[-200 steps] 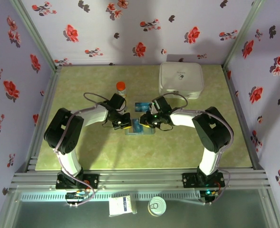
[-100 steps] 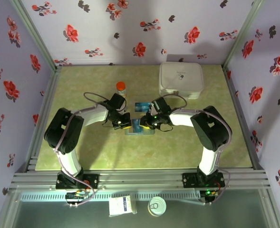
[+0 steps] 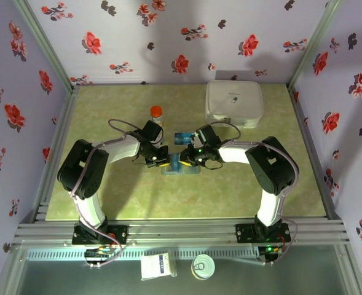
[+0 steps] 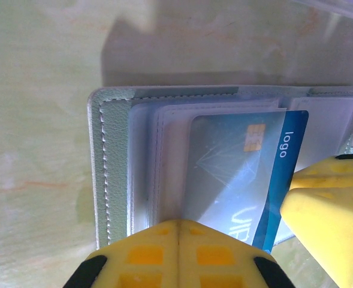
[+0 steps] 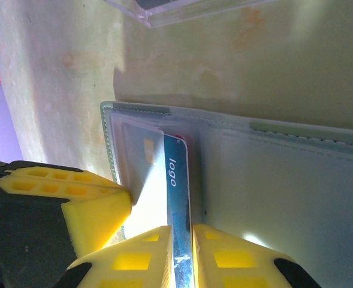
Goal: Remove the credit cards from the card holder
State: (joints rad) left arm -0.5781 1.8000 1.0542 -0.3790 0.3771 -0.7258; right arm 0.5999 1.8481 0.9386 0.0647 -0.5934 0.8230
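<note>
Pins holder [image 4: 113, 180] flat at table [image 3: 230, 196] centre with left gripper [image 4: 177, 252], jaws pressed together; closing right gripper on blue card [image 4: 236, 162], partly out; not yet free, perhaps more cards inside

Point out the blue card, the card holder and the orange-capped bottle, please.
blue card [image 4: 236, 180]: left wrist view, its face below the chip.
card holder [image 4: 113, 168]: left wrist view, stitched left border.
orange-capped bottle [image 3: 157, 111]: top external view, its cap.
</note>
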